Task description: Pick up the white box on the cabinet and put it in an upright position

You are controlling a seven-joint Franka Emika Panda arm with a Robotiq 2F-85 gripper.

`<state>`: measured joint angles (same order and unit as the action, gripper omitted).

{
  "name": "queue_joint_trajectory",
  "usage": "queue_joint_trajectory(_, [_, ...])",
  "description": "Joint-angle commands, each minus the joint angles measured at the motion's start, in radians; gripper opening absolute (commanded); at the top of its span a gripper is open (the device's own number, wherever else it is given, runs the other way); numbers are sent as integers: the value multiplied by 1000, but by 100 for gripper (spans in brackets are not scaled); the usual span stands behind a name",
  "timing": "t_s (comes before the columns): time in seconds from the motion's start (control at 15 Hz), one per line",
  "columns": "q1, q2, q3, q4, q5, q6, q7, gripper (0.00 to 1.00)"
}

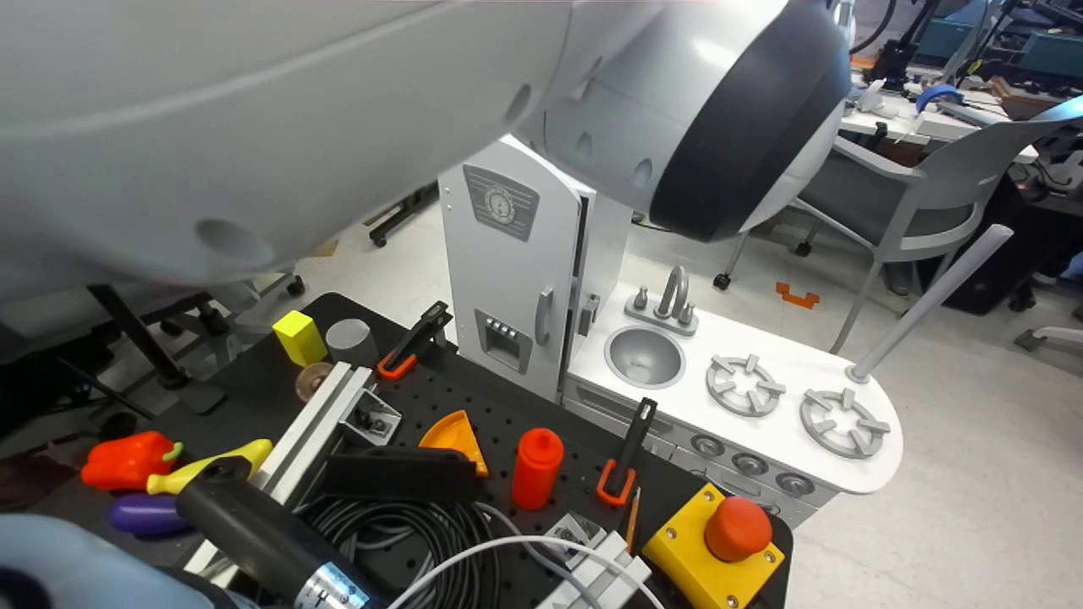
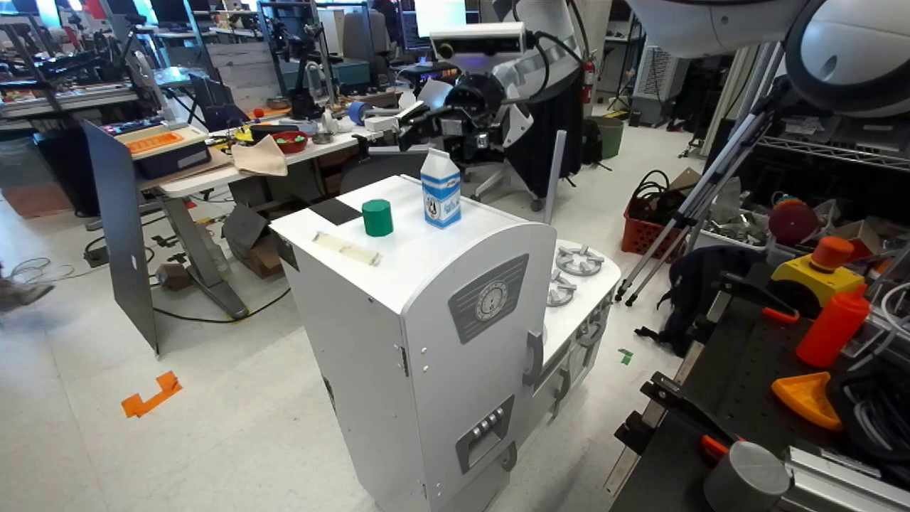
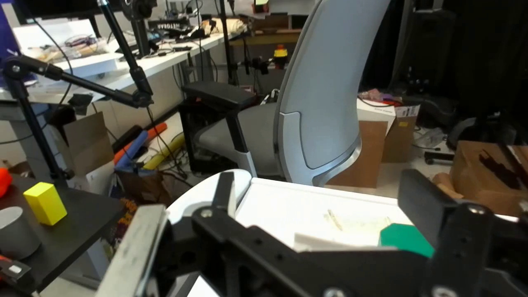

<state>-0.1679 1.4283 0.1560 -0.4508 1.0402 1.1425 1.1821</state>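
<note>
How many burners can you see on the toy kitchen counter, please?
2. In an exterior view, the inner burner sits beside the sink, and the outer burner sits toward the rounded end of the white counter. None seems hidden.

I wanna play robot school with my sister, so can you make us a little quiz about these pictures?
1. Pick one: how is the white box placed on top of the cabinet?
A) lying on its side
B) standing upright
C) upside down

2. True or false: in the wrist view, the gripper is open.

3. Fill in the missing colour: on top of the cabinet, near the white box, there is a small ____ block.

Key:
1. B, standing upright.
2. True, its jaws are wide apart.
3. Green.
</note>
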Motion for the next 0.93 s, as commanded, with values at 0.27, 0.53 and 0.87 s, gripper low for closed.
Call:
queue_joint_trajectory(0.27, [39,-176,-46,-32,-304,-54,-58,100])
queue_joint_trajectory(0.53, [74,-216,-61,-19,-485,-75,-70,100])
queue_joint_trajectory(0.87, [68,-214,-16,-26,-543,-48,-60,100])
